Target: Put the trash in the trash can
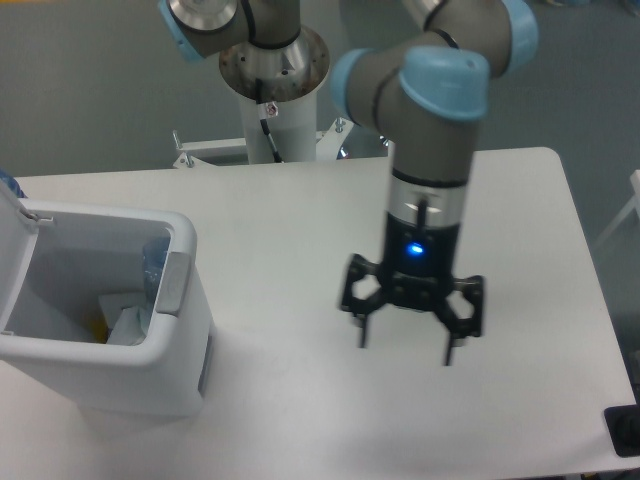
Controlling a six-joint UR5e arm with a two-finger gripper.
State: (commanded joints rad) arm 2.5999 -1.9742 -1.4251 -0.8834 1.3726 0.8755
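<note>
Sitting at the left edge of the white worktop (pixel 300 210), the trash can (pixel 185 360) is a boxy white plastic bin with rounded corners, a grey patch (pixel 176 283) on its right rim and a white hinged lid (pixel 12 225) thrown back to the left, so the mouth stands open to the camera. Inside, against the right wall, a clear bluish plastic shape (pixel 155 272) shows that looks like the bottle, though its cap and label cannot be made out. Lower down on the bin floor lies a white crumpled paper-like packet (pixel 127 322), with a small yellow spot just to its left that is too blurred to identify. Well apart from the bin, over the middle-right of the worktop, the gripper (pixel 405 352) hangs pointing down at a slant from the grey arm (pixel 430 160) with its pale blue joint caps; a blue light glows on the wrist. Its two black fingers (pixel 361 330) are spread wide with nothing between them, their tips well above the surface with a faint shadow beneath. The arm's white pedestal (pixel 280 115) rises behind the far edge of the worktop, and a dark object (pixel 625 432) peeks in at the bottom-right corner.
</note>
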